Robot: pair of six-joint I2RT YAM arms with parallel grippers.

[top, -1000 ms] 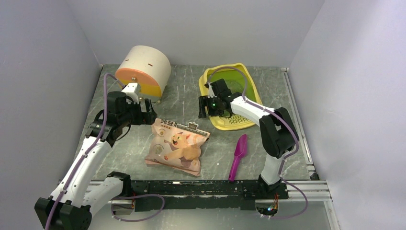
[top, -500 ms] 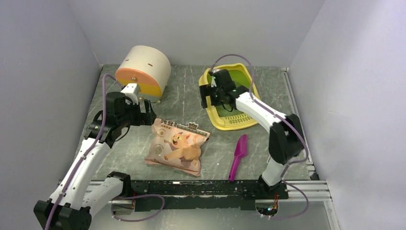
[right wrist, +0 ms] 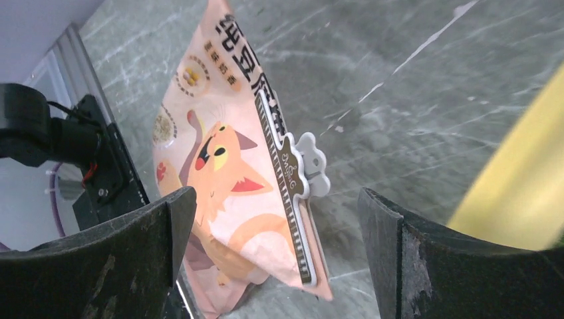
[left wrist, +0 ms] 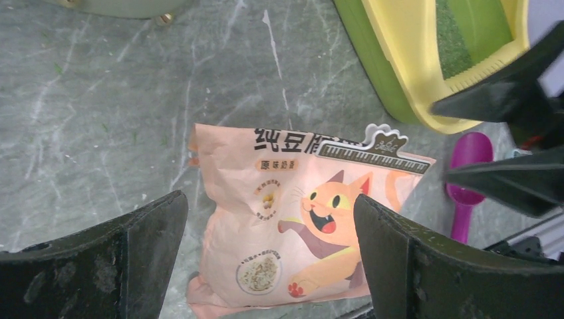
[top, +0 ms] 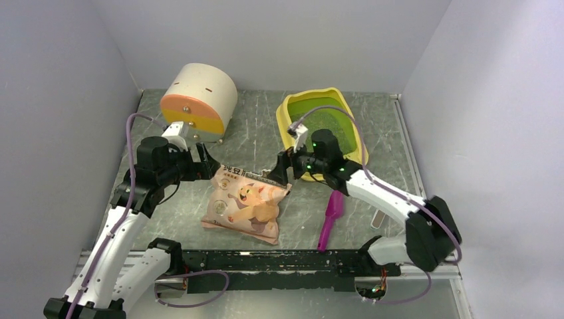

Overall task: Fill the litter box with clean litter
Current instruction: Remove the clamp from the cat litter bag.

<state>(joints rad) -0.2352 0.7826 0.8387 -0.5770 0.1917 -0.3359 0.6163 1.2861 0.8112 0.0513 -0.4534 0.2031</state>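
Where the overhead camera looks down, we see the yellow plastic litter box with a lime-green inner pan (top: 286, 125) at the far right of the grey marbled tabletop (top: 256, 126). A darker speckled patch of clean litter (top: 331, 121) lies inside it. A pink printed bag with a cartoon cat (top: 245, 205) lies flat near the middle. The left gripper (top: 206, 163) is by its far-left corner and the right gripper (top: 282, 174) by its far-right corner, between bag and box. A magenta plastic scoop (top: 329, 219) lies right of the bag, partly under the right arm. A cream cylindrical container with an orange face (top: 199, 100) stands far left.

From the left wrist we get what the top view cannot settle: its dark fingers (left wrist: 133, 259) are spread wide above the bag, gripping nothing. The right gripper's fingers enter at the right edge, also parted. The litter's grain shows in the pan here.

From the right wrist, the fingers (right wrist: 459, 266) again stand wide apart over the bag's toothed top strip. Only a sliver of yellow rim shows (the granules are out of this frame).

Pale lilac walls (top: 279, 40) close three sides, and a metal rail (top: 439, 259) runs along the near edge.
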